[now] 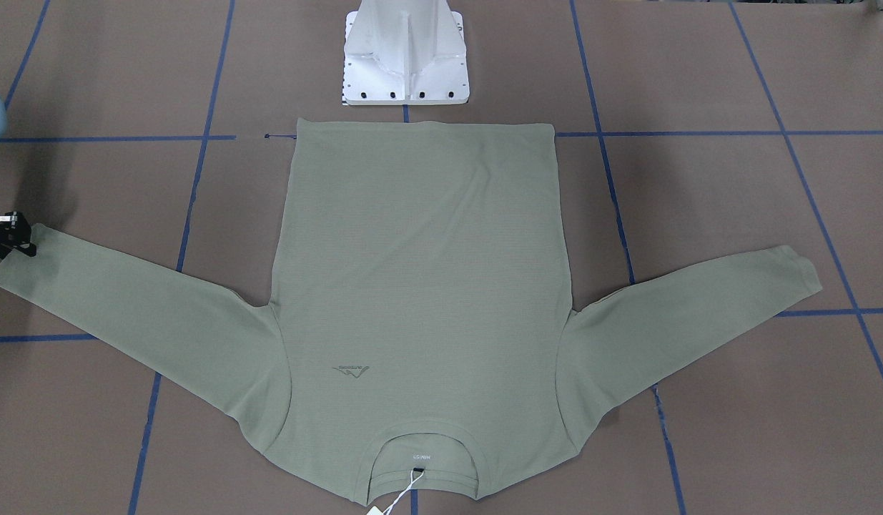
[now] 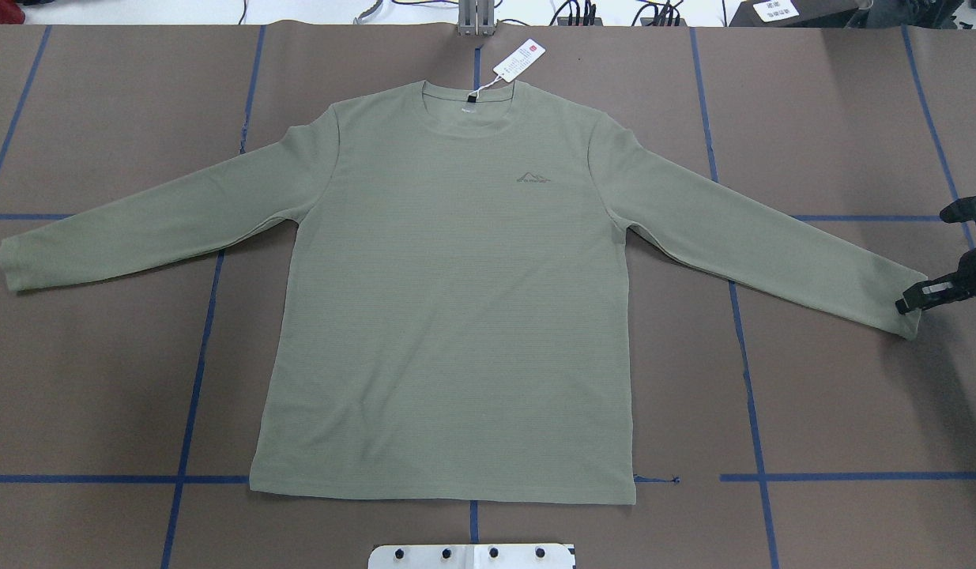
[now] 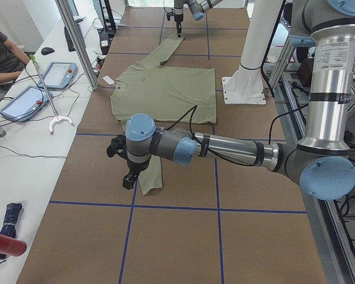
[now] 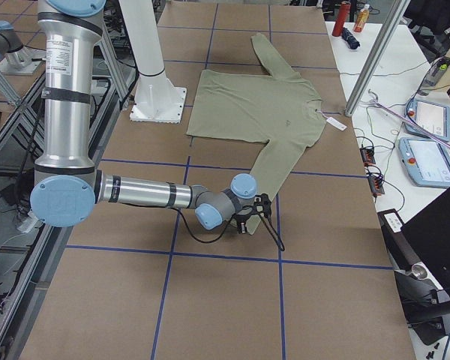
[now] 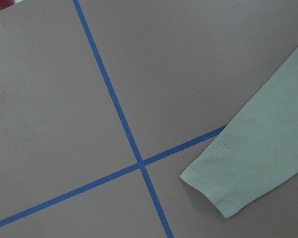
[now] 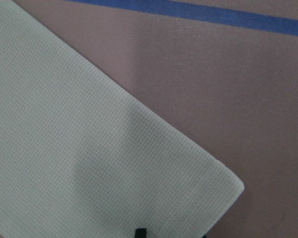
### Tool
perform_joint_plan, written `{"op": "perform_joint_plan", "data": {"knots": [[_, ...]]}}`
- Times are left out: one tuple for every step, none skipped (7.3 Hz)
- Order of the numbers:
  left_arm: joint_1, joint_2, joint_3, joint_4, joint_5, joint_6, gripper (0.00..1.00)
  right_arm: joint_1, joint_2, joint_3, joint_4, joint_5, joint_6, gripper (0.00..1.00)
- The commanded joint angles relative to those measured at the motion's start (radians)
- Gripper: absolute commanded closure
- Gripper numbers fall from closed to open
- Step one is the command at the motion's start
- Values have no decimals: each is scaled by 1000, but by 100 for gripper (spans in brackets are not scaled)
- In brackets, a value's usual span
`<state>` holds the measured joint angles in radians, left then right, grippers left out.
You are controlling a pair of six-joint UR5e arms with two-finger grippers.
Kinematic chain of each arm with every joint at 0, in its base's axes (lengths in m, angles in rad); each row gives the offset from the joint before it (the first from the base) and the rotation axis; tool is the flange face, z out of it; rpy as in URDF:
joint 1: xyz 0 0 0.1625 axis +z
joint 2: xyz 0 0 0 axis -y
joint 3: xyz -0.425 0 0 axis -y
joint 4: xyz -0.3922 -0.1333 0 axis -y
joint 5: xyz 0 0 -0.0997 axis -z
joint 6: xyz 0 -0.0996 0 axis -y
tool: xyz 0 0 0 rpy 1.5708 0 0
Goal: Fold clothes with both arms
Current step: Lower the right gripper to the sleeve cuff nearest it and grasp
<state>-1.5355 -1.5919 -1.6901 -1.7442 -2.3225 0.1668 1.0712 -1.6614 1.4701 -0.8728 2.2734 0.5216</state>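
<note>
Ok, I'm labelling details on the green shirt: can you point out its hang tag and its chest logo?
hang tag (image 2: 518, 61), overhead exterior view, middle of the white card.
chest logo (image 2: 533, 176), overhead exterior view, centre of the mountain outline.

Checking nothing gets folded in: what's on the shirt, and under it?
Only its tag string lies on the shirt, at the collar; the right tool is at one cuff. It lies on the brown table; anything else beneath is hidden.
</note>
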Motion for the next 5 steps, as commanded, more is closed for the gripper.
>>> {"op": "perform_joint_plan", "data": {"knots": [[0, 1, -6, 0, 0, 0, 0, 3, -1, 30, 0, 6, 0, 100], [0, 1, -7, 0, 0, -3, 0, 3, 0, 35, 0, 14, 0, 100], [0, 1, -8, 0, -1, -4, 0, 16, -1, 51, 2, 44, 0, 100], [0, 0, -8, 0, 0, -3, 0, 35, -1, 74, 3, 82, 2, 100], [0, 1, -8, 0, 0, -4, 0, 41, 18, 90, 2, 121, 2, 100]]}}
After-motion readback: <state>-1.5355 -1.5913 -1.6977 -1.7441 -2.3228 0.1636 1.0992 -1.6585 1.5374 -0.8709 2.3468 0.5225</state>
